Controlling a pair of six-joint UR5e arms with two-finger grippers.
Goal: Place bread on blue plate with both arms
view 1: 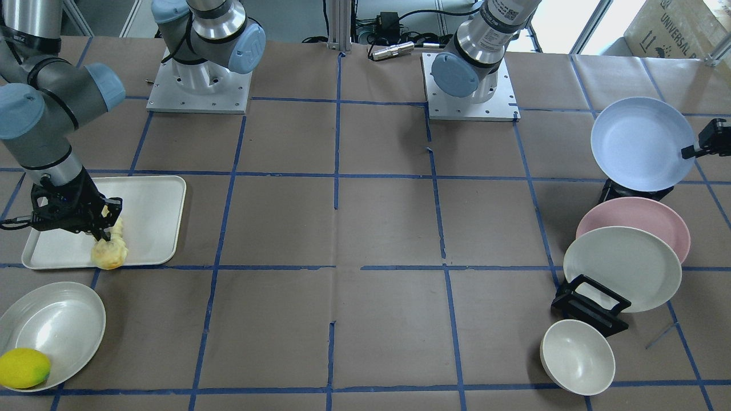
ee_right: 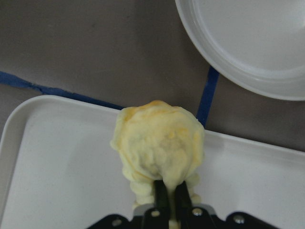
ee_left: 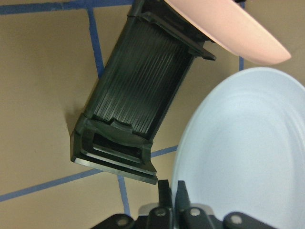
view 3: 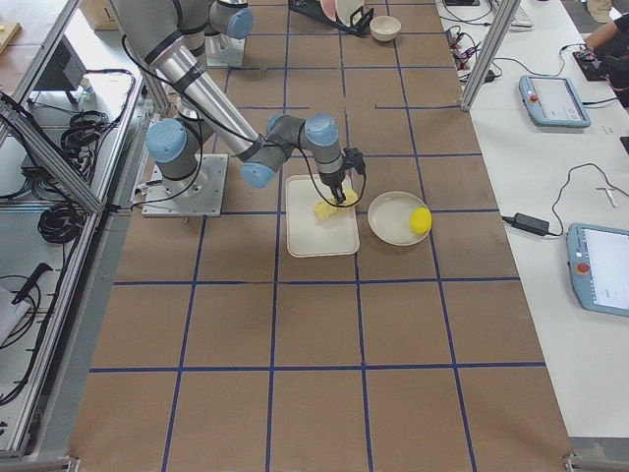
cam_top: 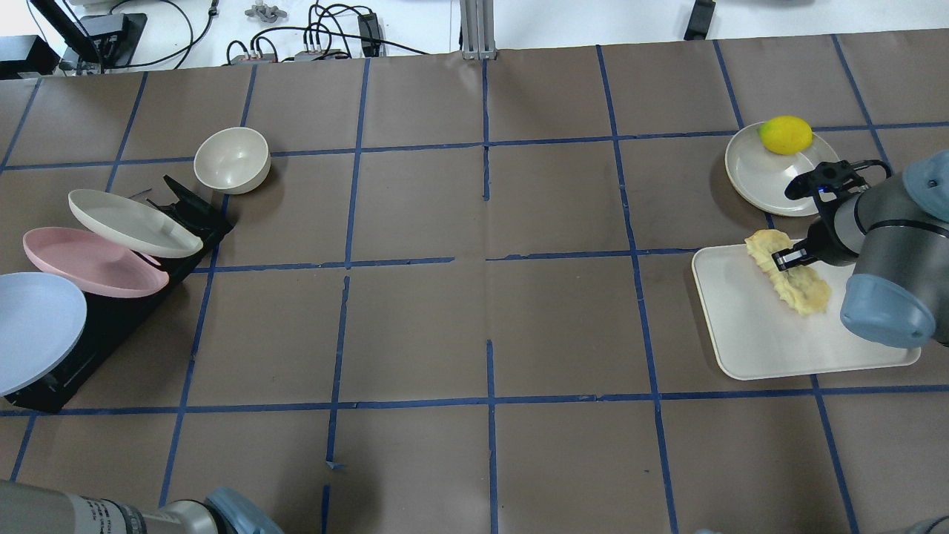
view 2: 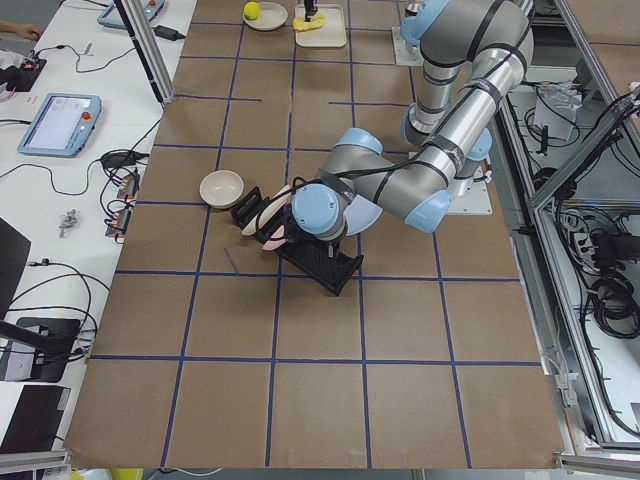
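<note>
Right arm (view 1: 51, 114) folded low over the rectangular white tray (cam_top: 764, 334), wrist pointing down. Right gripper (ee_right: 167, 191) is pinched tight on the pale-yellow ridged bread loaf (cam_top: 807, 293), which sits at the tray's edge; lifted or resting, unclear. Left arm (view 2: 400, 185) held high above the black plate rack (ee_left: 138, 90). Left gripper (ee_left: 172, 191) clamps the rim of the round pale-blue plate (view 1: 639, 142), which is tilted at the rack's end.

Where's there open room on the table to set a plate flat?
The table's middle is bare, from the black plate rack across to the white tray. Crowded: the rack end, with its plates and bowl; the tray end, with bread and lemon dish.
</note>
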